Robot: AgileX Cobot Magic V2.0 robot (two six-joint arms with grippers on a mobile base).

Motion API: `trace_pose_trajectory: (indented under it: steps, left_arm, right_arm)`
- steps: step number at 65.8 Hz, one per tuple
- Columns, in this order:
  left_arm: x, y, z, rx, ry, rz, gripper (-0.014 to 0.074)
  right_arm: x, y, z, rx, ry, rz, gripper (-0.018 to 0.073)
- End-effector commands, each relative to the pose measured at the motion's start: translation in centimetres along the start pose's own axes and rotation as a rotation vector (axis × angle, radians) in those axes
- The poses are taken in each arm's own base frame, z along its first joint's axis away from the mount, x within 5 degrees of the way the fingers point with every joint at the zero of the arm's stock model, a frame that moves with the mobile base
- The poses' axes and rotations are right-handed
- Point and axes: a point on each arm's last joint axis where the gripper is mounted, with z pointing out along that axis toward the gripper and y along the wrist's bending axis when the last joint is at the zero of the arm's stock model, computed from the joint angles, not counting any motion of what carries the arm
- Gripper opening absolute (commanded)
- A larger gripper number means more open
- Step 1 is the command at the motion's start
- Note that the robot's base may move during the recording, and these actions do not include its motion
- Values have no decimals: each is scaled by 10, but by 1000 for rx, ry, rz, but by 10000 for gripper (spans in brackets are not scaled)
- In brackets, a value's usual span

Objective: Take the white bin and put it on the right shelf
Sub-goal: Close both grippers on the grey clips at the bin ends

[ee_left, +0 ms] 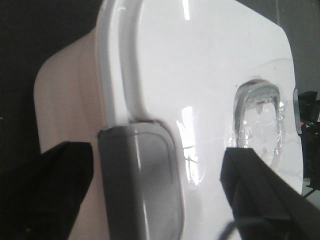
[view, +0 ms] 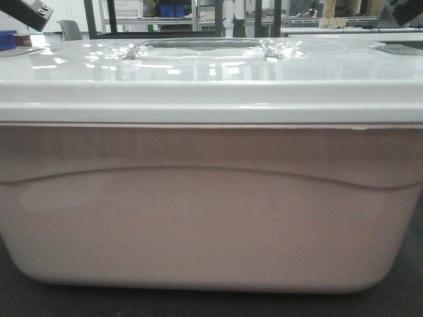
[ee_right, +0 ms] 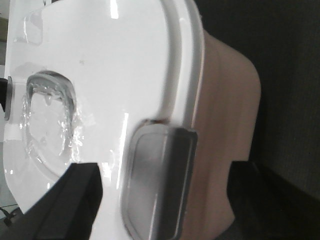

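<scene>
The white bin (view: 211, 224) fills the front view, its pinkish side towards me and its glossy white lid (view: 198, 66) on top. In the left wrist view the white bin (ee_left: 200, 75) is seen from one end. My left gripper (ee_left: 150, 195) is open, one black finger (ee_left: 260, 190) over the lid and the other by the end wall, with the grey latch (ee_left: 145, 185) between them. My right gripper (ee_right: 162, 200) is open in the same way at the other end of the white bin (ee_right: 110, 65), straddling its grey latch (ee_right: 160, 185). The right shelf is out of view.
The bin rests on a dark surface (view: 396, 297). Behind it, far off, stand racks holding blue bins (view: 172, 10). A blue object (view: 8, 38) lies at the far left. Dark arm parts (view: 26, 13) show at the top left corner.
</scene>
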Motion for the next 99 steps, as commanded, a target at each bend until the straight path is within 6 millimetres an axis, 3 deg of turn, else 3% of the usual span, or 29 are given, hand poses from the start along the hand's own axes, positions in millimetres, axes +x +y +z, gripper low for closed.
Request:
trace_pose_trajectory:
  steps: [1,10,42,74,99]
  left_arm:
    - [-6,-16,-7,62,-43,28,431]
    - [-5,-16,-7,58,-37,31,431]
    - [-7,-4,3,81,27,-17,430]
    - [-1,-11,3,153,91,-12,430]
    - [2,-21,16,155,115,24,430]
  right_arm:
    - [-5,12,-3,-131,2,-6,612]
    - [-9,14,0,-226,4,6,612]
    - [6,1,8,-184,69,76,612]
    - [14,16,6,-190,71,15,612]
    - [19,25,15,-209,122,-17,612]
